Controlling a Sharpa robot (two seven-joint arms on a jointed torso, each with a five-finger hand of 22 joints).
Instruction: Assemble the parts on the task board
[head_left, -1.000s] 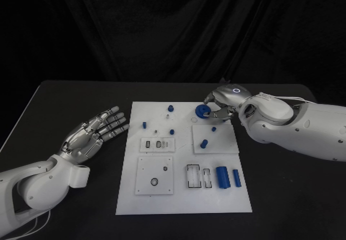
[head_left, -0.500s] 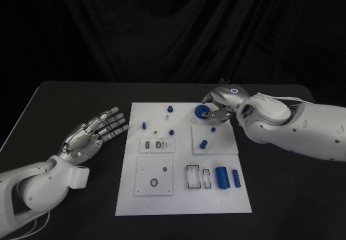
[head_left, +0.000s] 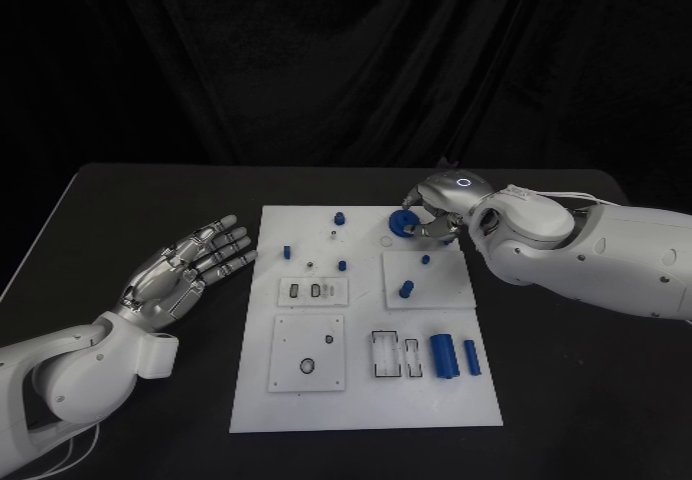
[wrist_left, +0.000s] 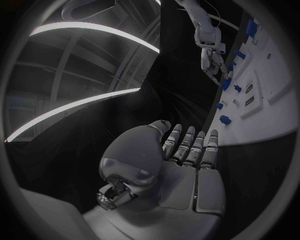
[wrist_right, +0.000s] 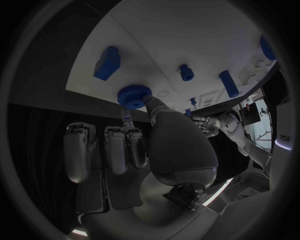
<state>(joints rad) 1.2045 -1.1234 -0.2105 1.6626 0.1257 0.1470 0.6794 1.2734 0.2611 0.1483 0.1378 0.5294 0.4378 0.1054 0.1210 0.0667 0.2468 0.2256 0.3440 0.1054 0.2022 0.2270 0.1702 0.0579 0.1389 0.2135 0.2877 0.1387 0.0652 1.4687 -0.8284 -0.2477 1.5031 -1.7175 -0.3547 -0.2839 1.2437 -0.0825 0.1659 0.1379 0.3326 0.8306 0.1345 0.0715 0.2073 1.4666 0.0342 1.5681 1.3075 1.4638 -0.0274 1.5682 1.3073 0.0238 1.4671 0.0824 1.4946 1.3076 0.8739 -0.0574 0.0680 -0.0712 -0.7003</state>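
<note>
Task board (head_left: 368, 400), white, flat on black table (head_left: 577, 400), black drape behind. Blue round part (head_left: 405, 221) over board's far right corner, pinched by right hand (head_left: 437, 222) between thumb and a finger. Two blue cylinders (head_left: 456, 356) lying near two rectangular slots (head_left: 395, 353). More small blue parts (head_left: 342, 217) standing on board's far half. Left hand (head_left: 188, 265) held still above table, left of board, fingers spread, holding nothing.
</note>
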